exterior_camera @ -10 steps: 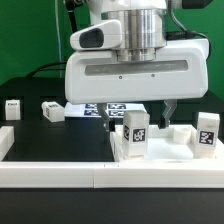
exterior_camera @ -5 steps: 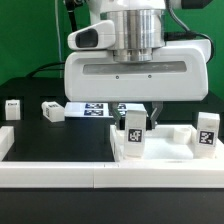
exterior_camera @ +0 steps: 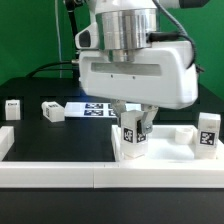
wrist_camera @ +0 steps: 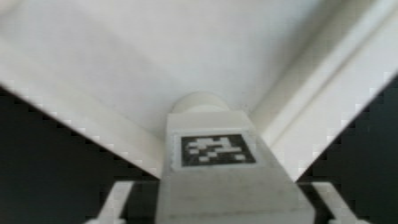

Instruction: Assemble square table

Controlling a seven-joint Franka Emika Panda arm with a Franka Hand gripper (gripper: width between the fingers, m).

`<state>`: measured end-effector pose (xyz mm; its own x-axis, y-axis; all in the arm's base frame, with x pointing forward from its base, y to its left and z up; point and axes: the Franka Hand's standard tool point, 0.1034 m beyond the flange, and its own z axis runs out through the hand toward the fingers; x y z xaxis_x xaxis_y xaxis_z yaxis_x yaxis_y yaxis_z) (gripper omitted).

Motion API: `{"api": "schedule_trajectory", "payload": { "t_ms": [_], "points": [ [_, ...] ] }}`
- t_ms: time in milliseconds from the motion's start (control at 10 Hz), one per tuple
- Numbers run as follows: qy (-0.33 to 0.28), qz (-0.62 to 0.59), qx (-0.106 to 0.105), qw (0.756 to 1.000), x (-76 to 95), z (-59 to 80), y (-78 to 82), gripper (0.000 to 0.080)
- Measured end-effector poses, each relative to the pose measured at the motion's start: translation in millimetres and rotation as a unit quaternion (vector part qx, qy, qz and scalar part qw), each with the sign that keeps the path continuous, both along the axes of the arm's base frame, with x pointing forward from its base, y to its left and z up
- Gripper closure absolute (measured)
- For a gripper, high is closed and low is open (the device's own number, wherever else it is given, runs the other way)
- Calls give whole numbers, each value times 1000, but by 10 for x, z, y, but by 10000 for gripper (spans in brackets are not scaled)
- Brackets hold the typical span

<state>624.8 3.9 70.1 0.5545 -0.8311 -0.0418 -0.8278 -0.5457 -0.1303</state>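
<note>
In the exterior view the white square tabletop panel (exterior_camera: 172,152) lies flat at the front right. On it stands a short white leg (exterior_camera: 132,140) with a black-and-white tag, leaning slightly. My gripper (exterior_camera: 134,124) is shut on this leg from above, the hand tilted. In the wrist view the same leg (wrist_camera: 217,148) fills the middle between my fingers (wrist_camera: 123,200), with the panel (wrist_camera: 160,50) behind it. A second leg (exterior_camera: 207,132) stands upright at the panel's right side. Two more legs (exterior_camera: 13,108) (exterior_camera: 52,111) lie on the black table at the left.
The marker board (exterior_camera: 95,108) lies flat behind the panel, partly hidden by my hand. A long low white border rail (exterior_camera: 55,175) runs along the front and up the exterior view's left side.
My jaws have closed on the leg on the panel. The hand has since tilted and turned, and the leg leans with it.
</note>
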Motion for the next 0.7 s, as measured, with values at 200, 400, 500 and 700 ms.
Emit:
{"api": "schedule_trajectory", "payload": {
  "t_ms": [200, 400, 500, 700],
  "points": [
    [10, -117, 23, 993, 2, 0, -26, 509],
    [19, -181, 28, 983, -4, -14, -8, 509],
    [17, -170, 26, 985, -8, -16, -5, 509],
    [13, -136, 21, 990, -8, -16, -1, 489]
  ]
}}
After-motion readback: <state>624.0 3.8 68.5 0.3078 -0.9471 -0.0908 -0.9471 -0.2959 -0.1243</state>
